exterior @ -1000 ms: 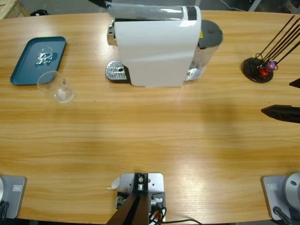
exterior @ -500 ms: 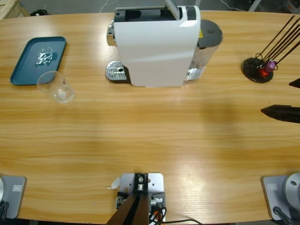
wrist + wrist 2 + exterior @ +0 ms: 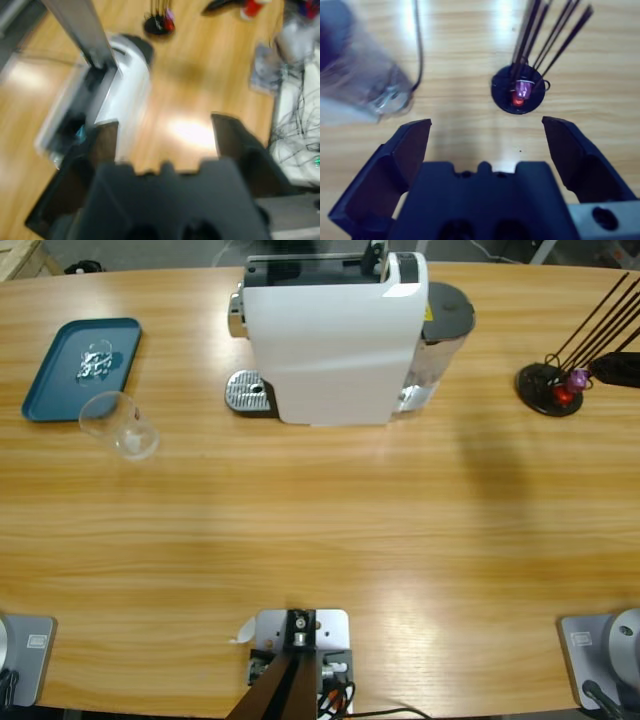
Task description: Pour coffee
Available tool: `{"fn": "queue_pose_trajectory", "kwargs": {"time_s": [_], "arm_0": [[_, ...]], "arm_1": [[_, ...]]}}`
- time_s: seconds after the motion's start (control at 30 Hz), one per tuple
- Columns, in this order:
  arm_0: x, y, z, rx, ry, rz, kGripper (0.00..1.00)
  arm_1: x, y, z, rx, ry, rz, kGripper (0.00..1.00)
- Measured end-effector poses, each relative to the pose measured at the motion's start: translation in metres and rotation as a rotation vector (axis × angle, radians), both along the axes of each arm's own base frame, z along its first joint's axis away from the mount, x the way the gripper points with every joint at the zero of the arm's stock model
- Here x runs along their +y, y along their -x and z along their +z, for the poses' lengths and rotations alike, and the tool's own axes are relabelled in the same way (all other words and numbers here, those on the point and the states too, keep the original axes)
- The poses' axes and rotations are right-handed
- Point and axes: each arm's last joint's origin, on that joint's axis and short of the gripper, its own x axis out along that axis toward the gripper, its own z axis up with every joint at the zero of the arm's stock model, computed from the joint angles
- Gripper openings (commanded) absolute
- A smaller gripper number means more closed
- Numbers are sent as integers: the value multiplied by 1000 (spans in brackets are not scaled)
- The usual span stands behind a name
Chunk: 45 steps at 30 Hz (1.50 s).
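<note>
No coffee shows in any view. A white coffee machine [image 3: 330, 340] stands at the back middle of the table, its lever [image 3: 378, 255] raised. A clear glass cup [image 3: 120, 425] stands upright at the left, next to a blue tray [image 3: 60, 390]. In the left wrist view my left gripper [image 3: 165, 125] hangs open high above the machine [image 3: 120, 85], holding nothing. My right gripper [image 3: 486, 124] is open and empty above a black capsule stand [image 3: 518, 92]. In the high view the right gripper [image 3: 612, 370] pokes in from the right edge beside that stand [image 3: 545, 390].
The stand holds a red and a purple capsule [image 3: 568, 388] under long black rods [image 3: 600, 320]. Something crumpled and shiny [image 3: 95, 360] lies on the blue tray. A metal drip grate [image 3: 248, 393] sits at the machine's left foot.
The silver arm over the machine's top has left the high view, and the lever now stands up. The right gripper has moved from the right edge's middle back to the capsule stand.
</note>
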Motion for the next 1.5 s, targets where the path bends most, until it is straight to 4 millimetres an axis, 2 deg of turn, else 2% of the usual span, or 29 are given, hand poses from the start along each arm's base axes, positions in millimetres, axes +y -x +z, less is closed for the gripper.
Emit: {"fn": "queue_pose_trajectory", "kwargs": {"time_s": [0.1,0.2,0.37,0.6,0.7,0.8,1.03,1.4,1.43,1.47,1.5], "arm_0": [[25,25,-23,37,-74,10,996],[45,44,-41,53,-121,26,996],[55,53,-51,51,-123,28,996],[52,51,-50,19,-90,30,996],[52,51,-52,19,-91,30,996],[52,51,-53,23,-94,29,996],[51,50,-54,24,-96,29,996],[51,49,-56,22,-94,29,996],[51,50,-57,24,-95,29,996],[51,50,-57,25,-96,29,996],[51,50,-58,25,-97,29,996]], "arm_1": [[1,-13,-33,13,10,-71,884],[-2,-18,-59,23,29,-134,802],[-8,-27,-75,10,28,-191,776],[-21,-39,-89,-12,19,-228,766],[-19,-48,-93,-16,5,-217,755],[-17,-54,-98,-6,5,-207,644],[-16,-61,-107,23,25,-196,642],[-23,-64,-105,4,34,-220,630],[-24,-65,-104,2,37,-221,618],[-25,-65,-104,-1,40,-221,539],[-25,-65,-104,-3,42,-219,503]]}}
